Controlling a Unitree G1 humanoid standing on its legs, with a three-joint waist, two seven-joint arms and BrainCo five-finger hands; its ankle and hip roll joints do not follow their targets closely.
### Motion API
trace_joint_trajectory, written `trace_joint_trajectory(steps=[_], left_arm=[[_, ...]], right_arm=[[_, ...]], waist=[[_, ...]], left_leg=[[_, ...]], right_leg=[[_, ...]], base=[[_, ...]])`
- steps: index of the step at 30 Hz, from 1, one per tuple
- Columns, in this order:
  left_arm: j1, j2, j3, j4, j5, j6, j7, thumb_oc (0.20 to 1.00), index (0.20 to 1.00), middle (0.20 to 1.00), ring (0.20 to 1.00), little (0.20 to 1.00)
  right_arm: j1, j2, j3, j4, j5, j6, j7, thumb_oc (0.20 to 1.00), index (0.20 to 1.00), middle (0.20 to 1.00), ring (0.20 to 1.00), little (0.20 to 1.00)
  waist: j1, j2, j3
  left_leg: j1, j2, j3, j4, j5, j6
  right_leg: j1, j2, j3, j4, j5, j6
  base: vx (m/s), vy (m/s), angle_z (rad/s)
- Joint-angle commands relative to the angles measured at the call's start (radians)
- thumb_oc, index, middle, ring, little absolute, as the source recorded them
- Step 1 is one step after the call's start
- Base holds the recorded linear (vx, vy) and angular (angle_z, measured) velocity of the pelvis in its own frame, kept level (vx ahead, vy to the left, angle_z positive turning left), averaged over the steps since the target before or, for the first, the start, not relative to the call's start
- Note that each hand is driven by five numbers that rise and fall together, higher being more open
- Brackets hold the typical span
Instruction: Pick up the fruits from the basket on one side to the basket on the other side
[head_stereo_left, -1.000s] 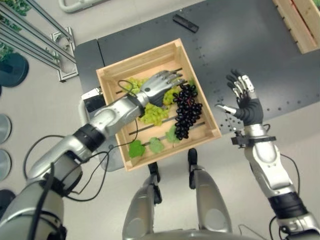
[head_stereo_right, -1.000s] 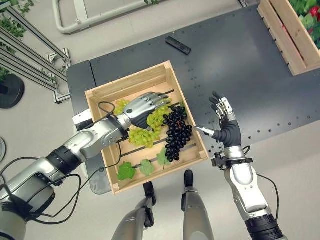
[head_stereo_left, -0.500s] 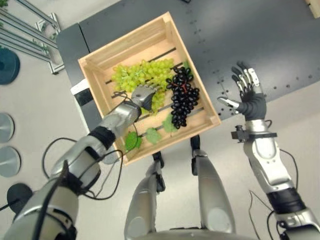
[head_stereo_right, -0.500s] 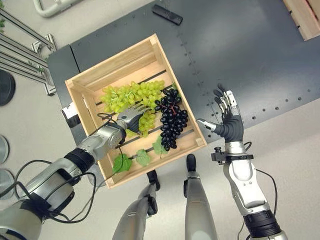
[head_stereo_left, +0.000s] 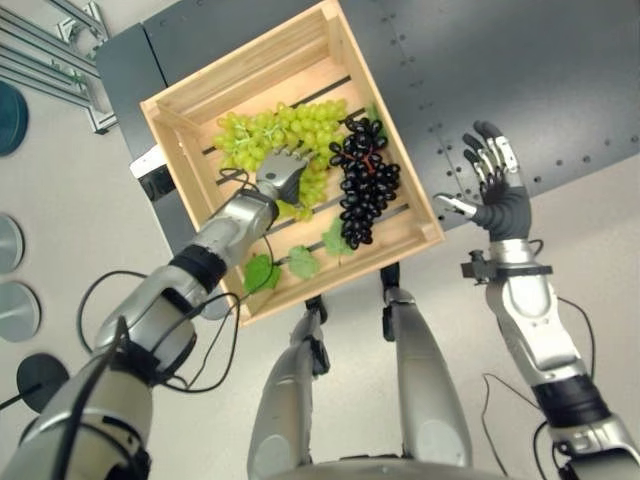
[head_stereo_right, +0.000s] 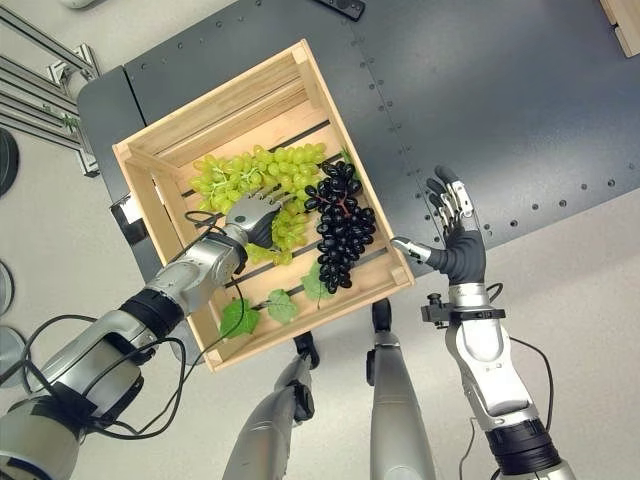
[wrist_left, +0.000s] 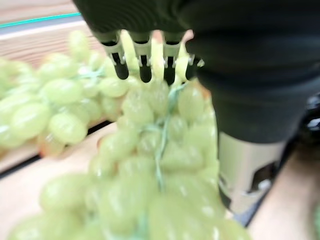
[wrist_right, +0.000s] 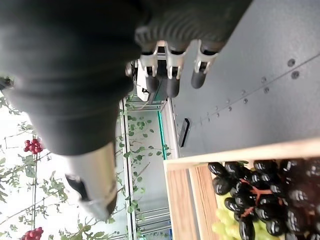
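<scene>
Left hand: the left hand (head_stereo_right: 252, 216) is reaching into the wooden crate (head_stereo_right: 268, 78), its fingers spread open over the green grapes (head_stereo_right: 262, 176).
Green grapes: they are lying across the middle slats of the crate, stretching toward its far-left side; in the left wrist view the green grapes (wrist_left: 150, 165) are sitting right under the palm, fingertips (wrist_left: 145, 72) pressing into them.
Black grapes: the black grapes (head_stereo_right: 340, 225) are lying just beside the green ones, touching them, on the crate's right half.
Leaves: a few loose green leaves (head_stereo_right: 262, 308) are resting near the crate's front rim.
Right hand: the right hand (head_stereo_right: 455, 240) is hovering over the dark table (head_stereo_right: 480, 90), its thumb close beside the crate's right rim, fingers spread and holding nothing.
Risk: the open hand is covering only part of the bunch, so I would guess the rest may sag, tear off, or drag the black grapes along when lifted.
</scene>
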Motion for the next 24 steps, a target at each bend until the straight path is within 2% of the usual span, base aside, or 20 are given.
trace_joint_trajectory(steps=[1,5,9,16,24], left_arm=[[-0.085,0.034,0.094,0.097,0.017,0.075,0.019,1.000,1.000,1.000,1.000,1.000],[-0.111,0.037,0.106,0.135,-0.025,0.082,0.014,1.000,1.000,1.000,1.000,1.000],[-0.111,0.047,0.162,0.214,-0.135,0.085,0.015,1.000,1.000,1.000,1.000,1.000],[-0.091,0.102,0.195,0.335,-0.244,0.073,0.025,1.000,1.000,1.000,1.000,1.000],[-0.059,0.118,0.243,0.446,-0.367,0.062,-0.014,1.000,1.000,1.000,1.000,1.000]], right_arm=[[0.017,-0.007,-0.040,-0.070,-0.013,-0.065,-0.004,1.000,1.000,1.000,1.000,1.000],[0.012,-0.008,-0.031,-0.065,-0.003,-0.062,-0.001,1.000,1.000,1.000,1.000,1.000],[0.017,-0.001,-0.025,-0.074,0.009,-0.058,0.004,1.000,1.000,1.000,1.000,1.000],[0.025,0.000,0.009,-0.085,0.021,-0.057,0.007,1.000,1.000,1.000,1.000,1.000],[0.024,-0.002,0.033,-0.097,0.047,-0.054,0.016,1.000,1.000,1.000,1.000,1.000]], waist=[[-0.022,-0.034,-0.001],[-0.024,-0.036,-0.001],[-0.024,-0.037,-0.001],[-0.032,-0.045,-0.001],[-0.044,-0.049,-0.001]], left_leg=[[-0.068,0.030,-0.047,0.135,-0.081,-0.021],[-0.080,0.030,-0.048,0.137,-0.080,-0.021],[-0.093,0.031,-0.044,0.140,-0.078,-0.021],[-0.106,0.041,-0.035,0.144,-0.072,-0.026],[-0.113,0.053,-0.027,0.152,-0.073,-0.030]], right_leg=[[0.051,-0.003,0.006,-0.153,0.052,0.105],[0.042,-0.002,0.007,-0.154,0.055,0.103],[0.031,0.000,0.009,-0.155,0.061,0.103],[0.011,0.009,0.017,-0.149,0.064,0.101],[-0.002,0.016,0.024,-0.136,0.060,0.100]], base=[[0.00,0.000,0.00],[0.00,0.000,0.00],[0.00,0.000,0.00],[0.01,-0.005,-0.02],[0.02,-0.012,-0.08]])
